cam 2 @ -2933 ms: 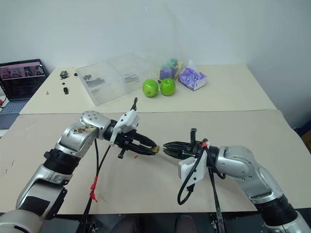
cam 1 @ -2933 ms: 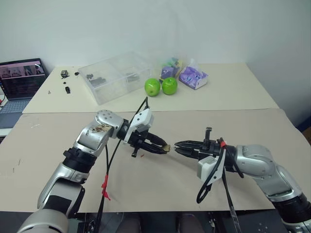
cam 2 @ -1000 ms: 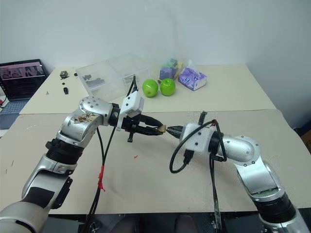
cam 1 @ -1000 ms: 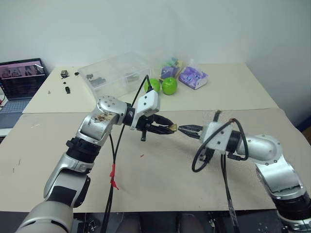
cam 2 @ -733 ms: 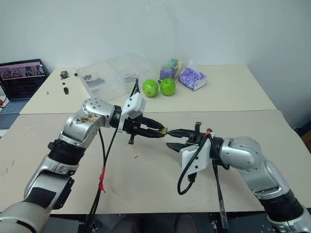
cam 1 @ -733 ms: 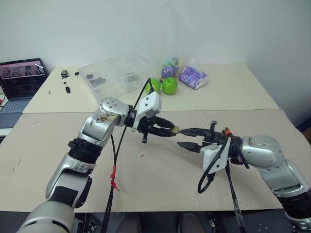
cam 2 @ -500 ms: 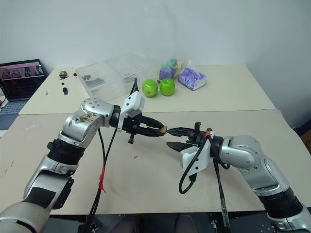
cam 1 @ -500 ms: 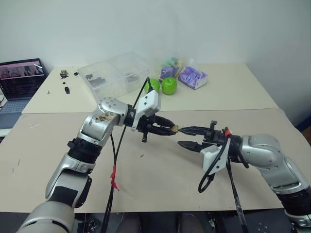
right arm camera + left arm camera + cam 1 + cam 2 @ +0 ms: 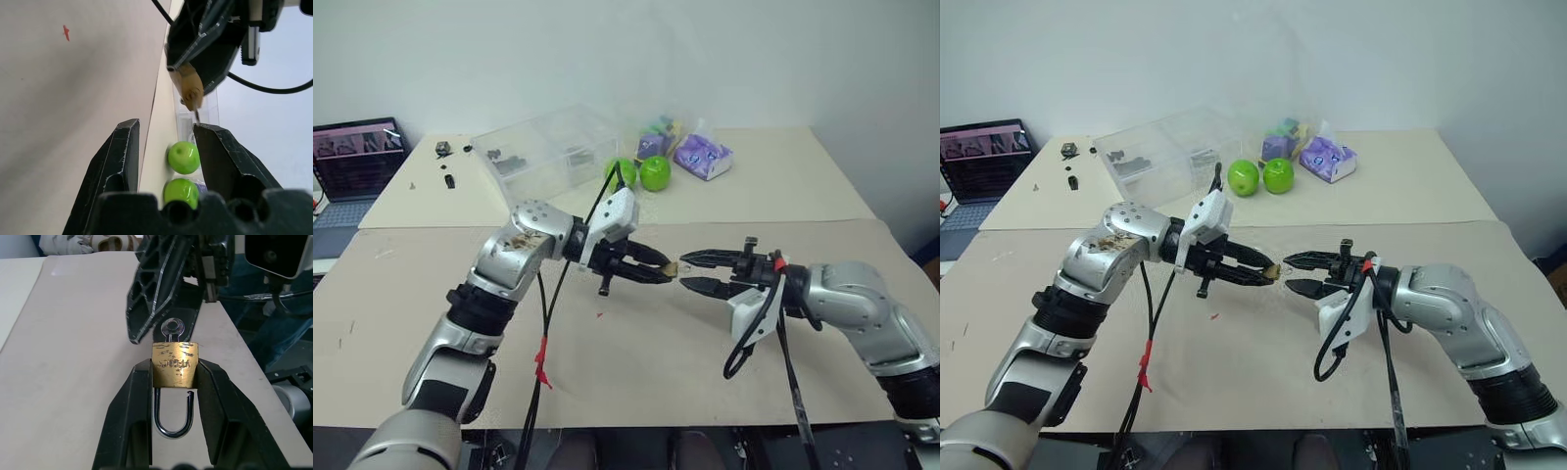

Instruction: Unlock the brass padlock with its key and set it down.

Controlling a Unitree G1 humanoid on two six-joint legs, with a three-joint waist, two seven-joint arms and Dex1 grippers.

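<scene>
2 grippers meet mid-air: left gripper [image 9: 668, 271] clamps the brass padlock [image 9: 174, 364], key [image 9: 171, 327] inserted; right gripper [image 9: 695, 271] gapes at its 3 o'clock; beige table [image 9: 607, 372] below.

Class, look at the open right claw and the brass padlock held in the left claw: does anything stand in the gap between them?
Nothing visible does. The brass padlock sits pinched in the left claw, its key sticking out toward the right claw, whose jaws stand open just short of it. Only open air above the table lies between them.
</scene>
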